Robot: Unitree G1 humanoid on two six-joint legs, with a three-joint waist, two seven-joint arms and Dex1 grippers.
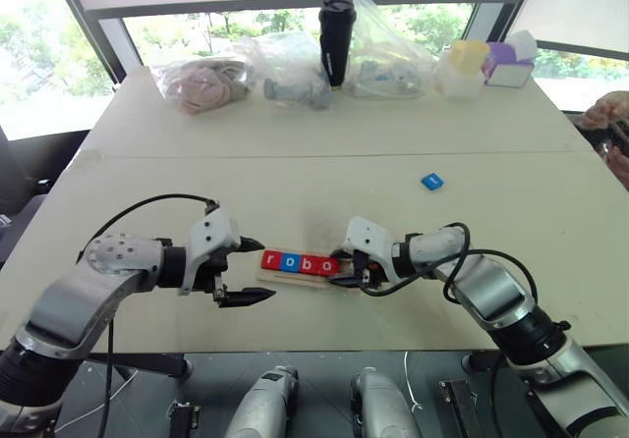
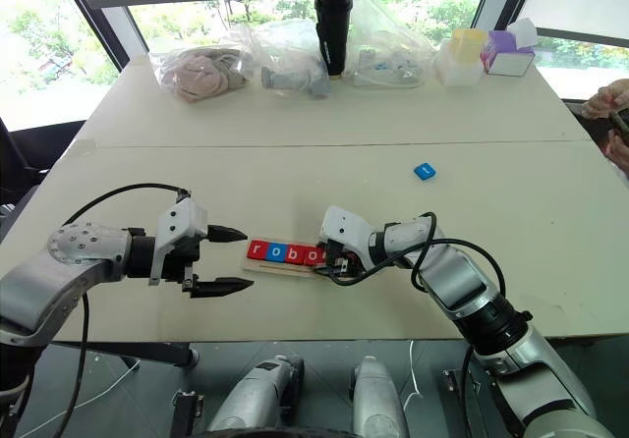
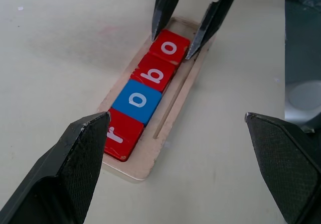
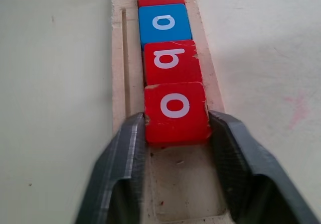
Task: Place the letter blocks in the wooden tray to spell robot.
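The wooden tray (image 3: 170,108) lies near the table's front edge between my two grippers. Four letter blocks sit in it in a row: red r (image 3: 118,136), blue o (image 3: 136,99), red b (image 3: 156,74) and red o (image 4: 175,106). My right gripper (image 1: 346,271) is at the tray's right end. Its fingers stand open, close on either side of the last red o. The left gripper (image 1: 265,271) hovers wide open just off the tray's left end, holding nothing. A single blue block (image 1: 431,181) lies on the table farther back on the right; I cannot read its letter.
Along the far edge stand clear plastic bags (image 1: 285,70) with soft items, a black bottle (image 1: 336,40), a yellow container (image 1: 464,65) and a purple-and-white box (image 1: 511,63). A seam (image 1: 324,155) crosses the table's middle. Black cables loop off both wrists.
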